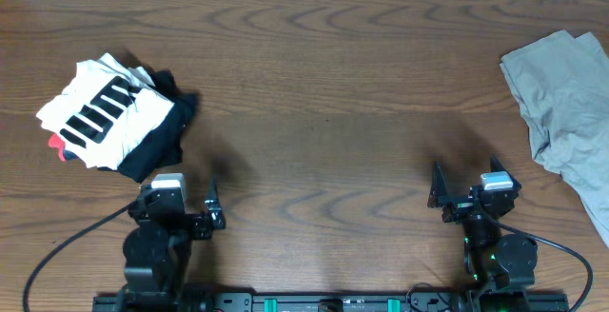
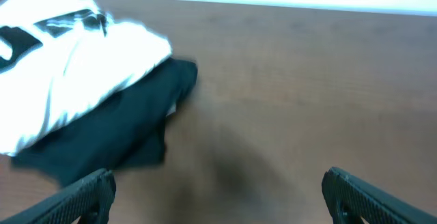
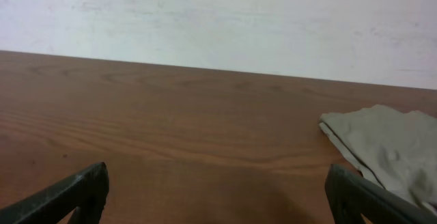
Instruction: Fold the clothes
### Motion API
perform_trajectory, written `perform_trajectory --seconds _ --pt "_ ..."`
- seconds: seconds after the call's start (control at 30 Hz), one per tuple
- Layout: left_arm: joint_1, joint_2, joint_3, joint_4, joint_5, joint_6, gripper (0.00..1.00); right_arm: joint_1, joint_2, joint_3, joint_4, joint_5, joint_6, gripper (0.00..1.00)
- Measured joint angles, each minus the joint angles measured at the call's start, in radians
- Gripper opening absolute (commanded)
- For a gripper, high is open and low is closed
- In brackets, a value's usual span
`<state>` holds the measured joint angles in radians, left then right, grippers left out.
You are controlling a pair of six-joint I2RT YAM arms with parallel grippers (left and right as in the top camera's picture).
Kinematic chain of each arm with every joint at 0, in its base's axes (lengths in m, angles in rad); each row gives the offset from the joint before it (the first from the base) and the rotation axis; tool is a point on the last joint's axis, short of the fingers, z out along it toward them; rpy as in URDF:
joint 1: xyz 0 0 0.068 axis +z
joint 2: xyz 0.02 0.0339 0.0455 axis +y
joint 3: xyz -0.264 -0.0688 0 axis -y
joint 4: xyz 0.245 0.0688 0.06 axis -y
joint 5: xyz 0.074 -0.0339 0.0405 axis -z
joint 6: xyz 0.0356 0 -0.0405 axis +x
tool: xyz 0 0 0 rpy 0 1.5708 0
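T-shirt (image 1: 103,110), white with bold black bars of print across its upper face, lies in a compact bundle on the far left part of the table (image 1: 314,112). It rests on a black cloth (image 1: 166,133), which shows along the bundle's near and right edges. A small red patch (image 1: 55,145) shows at the bundle's left edge; what it belongs to cannot be told. In the left wrist view the same white bundle sits on the black cloth at upper left, blurred, with the print only partly readable as dark marks.

Left gripper (image 2: 218,179) sits near the front edge of the table, just nearer than the bundle and apart from it. Its two dark fingers (image 2: 89,193) stand at the bottom corners of the wrist view, spread wide, with bare wood between them and nothing held.

Right gripper (image 3: 217,173) sits at the front edge on the right side, well apart from the T-shirt. Its fingers (image 3: 75,190) are likewise spread wide over bare wood and hold nothing.

Grey-beige garment (image 1: 561,98) lies crumpled at the far right of the table, running off the right edge of the overhead view. Its far left corner appears at the right of the right wrist view, beyond the gripper and not touching it.

Black cables (image 1: 67,245) loop outward from both arm bases along the front of the table. A pale wall (image 3: 218,19) rises behind the table's far edge.
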<state>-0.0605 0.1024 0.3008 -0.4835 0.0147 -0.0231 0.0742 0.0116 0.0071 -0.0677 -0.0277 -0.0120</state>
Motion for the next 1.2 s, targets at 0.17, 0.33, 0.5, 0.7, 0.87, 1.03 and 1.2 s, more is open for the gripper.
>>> perform_trajectory --seconds 0.17,0.33,0.5,0.7,0.87,1.03,1.2 --pt "-0.001 -0.086 -0.142 0.269 0.000 0.002 0.98 0.000 0.000 0.000 0.000 0.000 0.000 0.99" --pt "-0.001 -0.093 -0.246 0.592 0.000 0.002 0.98 0.000 0.000 0.000 0.000 0.000 0.000 0.99" --pt "-0.001 -0.093 -0.291 0.529 0.000 0.002 0.98 0.000 0.000 0.000 0.000 0.000 0.000 0.99" --pt "-0.002 -0.092 -0.280 0.454 0.004 0.002 0.98 0.000 0.000 0.000 0.000 0.000 0.000 0.99" --pt "-0.002 -0.092 -0.280 0.453 0.004 0.002 0.98 0.000 0.000 0.000 0.000 0.000 0.000 0.99" --pt "-0.002 -0.092 -0.280 0.453 0.004 0.002 0.98 0.000 0.000 0.000 0.000 0.000 0.000 0.99" --pt "-0.002 -0.092 -0.280 0.453 0.004 0.002 0.98 0.000 0.000 0.000 0.000 0.000 0.000 0.99"
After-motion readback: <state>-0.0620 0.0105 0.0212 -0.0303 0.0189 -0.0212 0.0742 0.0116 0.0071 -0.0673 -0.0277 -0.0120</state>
